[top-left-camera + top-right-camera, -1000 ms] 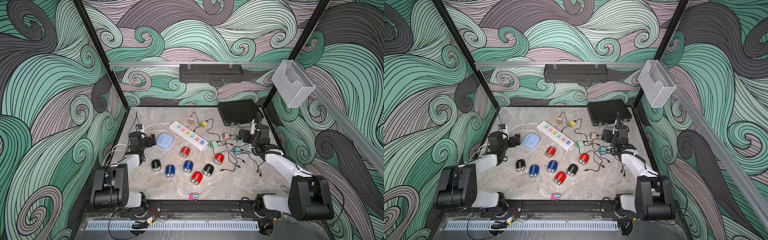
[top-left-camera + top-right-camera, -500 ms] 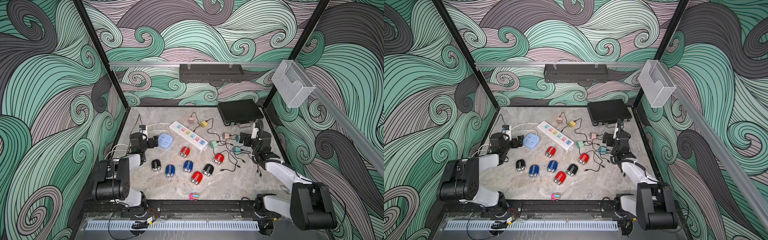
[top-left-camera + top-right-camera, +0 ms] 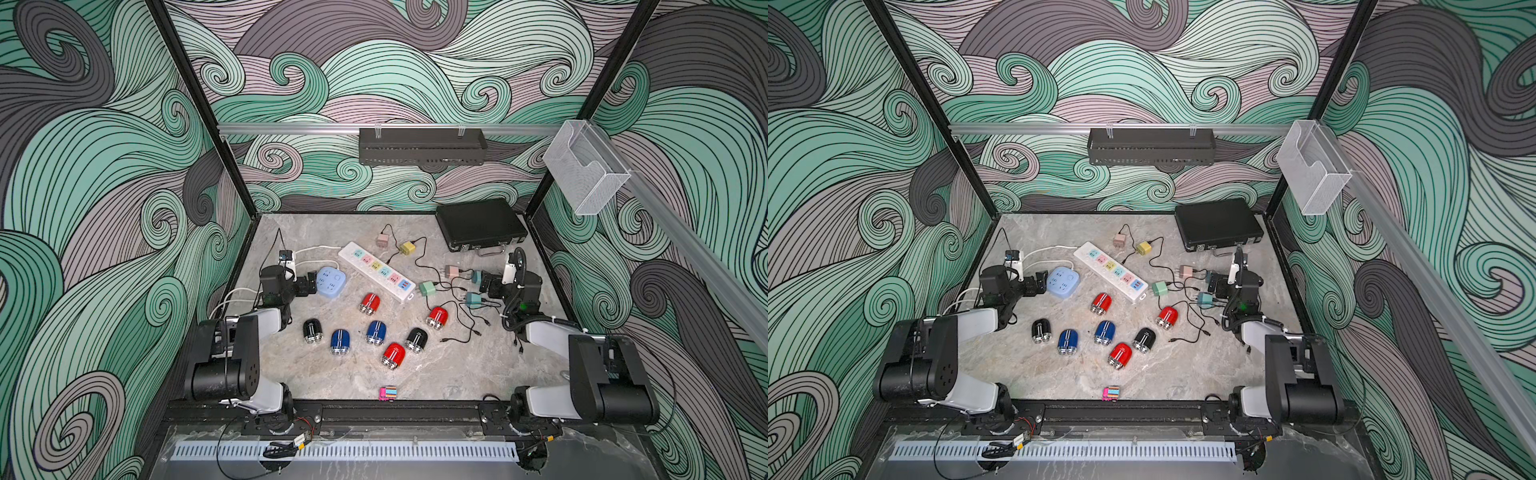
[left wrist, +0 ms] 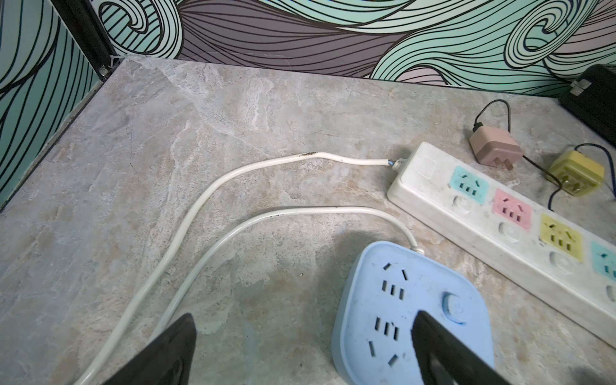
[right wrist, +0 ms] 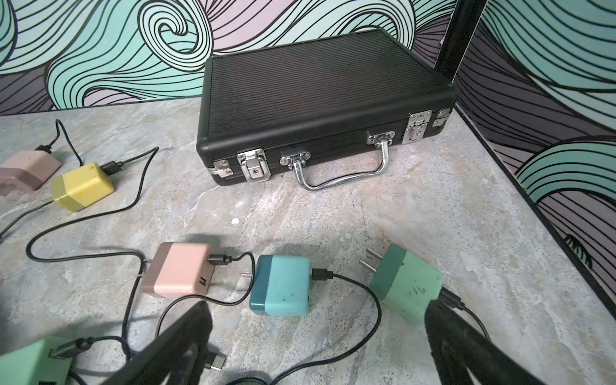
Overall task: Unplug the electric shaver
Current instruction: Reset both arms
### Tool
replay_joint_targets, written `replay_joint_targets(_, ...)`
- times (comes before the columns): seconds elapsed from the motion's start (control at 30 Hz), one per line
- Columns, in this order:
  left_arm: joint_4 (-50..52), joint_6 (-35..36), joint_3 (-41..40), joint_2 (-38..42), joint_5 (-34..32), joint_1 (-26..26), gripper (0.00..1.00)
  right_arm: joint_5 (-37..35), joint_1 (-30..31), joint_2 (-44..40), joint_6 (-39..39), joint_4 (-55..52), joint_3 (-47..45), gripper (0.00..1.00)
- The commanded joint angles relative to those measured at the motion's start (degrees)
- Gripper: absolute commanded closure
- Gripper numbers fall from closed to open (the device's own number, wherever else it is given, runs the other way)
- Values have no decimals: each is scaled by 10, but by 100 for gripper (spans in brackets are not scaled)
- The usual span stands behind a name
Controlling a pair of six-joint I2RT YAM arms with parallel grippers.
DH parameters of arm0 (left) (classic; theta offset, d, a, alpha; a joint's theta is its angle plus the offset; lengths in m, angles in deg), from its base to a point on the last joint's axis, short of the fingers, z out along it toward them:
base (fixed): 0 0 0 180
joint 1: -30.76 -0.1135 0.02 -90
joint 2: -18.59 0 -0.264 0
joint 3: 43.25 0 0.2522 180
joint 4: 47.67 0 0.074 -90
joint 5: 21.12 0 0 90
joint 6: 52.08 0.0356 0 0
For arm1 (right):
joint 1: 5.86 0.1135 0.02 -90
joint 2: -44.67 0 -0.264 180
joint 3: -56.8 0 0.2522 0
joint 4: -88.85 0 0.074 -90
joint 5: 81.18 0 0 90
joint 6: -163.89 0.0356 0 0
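Both gape empty: left gripper (image 3: 311,281) beside the blue hub (image 3: 331,281), right gripper (image 5: 318,308) near a teal charger (image 5: 283,290).

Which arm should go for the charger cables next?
Right, probably: the right gripper, open, is right at the chargers and cables; the left gripper is by the blue socket, across the strip.

Grey marble-pattern tabletop (image 3: 457,374). Lying on it: white power strip (image 3: 376,271); blue socket block (image 3: 331,281); black case (image 3: 480,224), far right corner; six coloured plug adapters (image 3: 427,288) with black cables; seven electric shavers (image 3: 369,302); small pink striped block (image 3: 387,393), front edge.
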Motion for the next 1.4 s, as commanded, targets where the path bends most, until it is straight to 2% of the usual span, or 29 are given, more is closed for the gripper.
replay_joint_targets(0.0, 7, 12, 12, -6, 6, 1, 1, 37, 0, 47, -24, 138, -29, 3)
replay_joint_targets(0.07, 7, 12, 13, -6, 5, 2, 1, 42, 7, 57, -35, 170, -42, 3)
replay_joint_targets(0.17, 9, 13, 13, -6, 4, 3, 1, 49, 18, 56, -55, 113, -15, 2)
replay_joint_targets(0.77, 11, 14, 14, -6, -5, 8, 1, 61, 10, 57, -48, 104, -9, 0)
replay_joint_targets(1.13, 16, 15, 17, -6, -17, 13, 1, 60, 10, 58, -49, 102, -7, 0)
replay_joint_targets(1.37, 16, 15, 17, -7, -17, 14, 1, 34, 24, 57, -57, 100, -7, 0)
